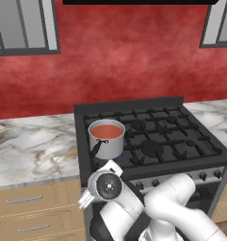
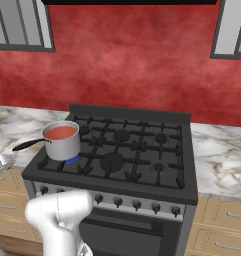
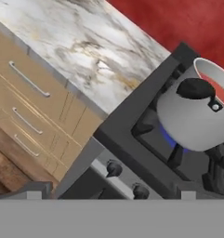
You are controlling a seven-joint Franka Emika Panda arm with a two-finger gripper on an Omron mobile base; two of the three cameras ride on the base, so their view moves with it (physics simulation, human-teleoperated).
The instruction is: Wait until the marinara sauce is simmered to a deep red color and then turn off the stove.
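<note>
Saucepan [image 1: 107, 140] sits on the front-left burner of the stove [image 1: 152, 136], black handle [image 2: 28, 144] sticking out toward the marble counter [image 1: 35, 146] on that side. Marinara sauce [image 1: 107, 131] inside reads pale orange-red, flat and smooth. Blue flame [image 3: 171, 137] visible under the pan. Small dark knobs [image 2: 137, 204] line the silver front strip. My jaws stand wide, gripping nothing, above counter height off the stove's front-left corner, looking down past two knobs [image 3: 114, 169].
</note>
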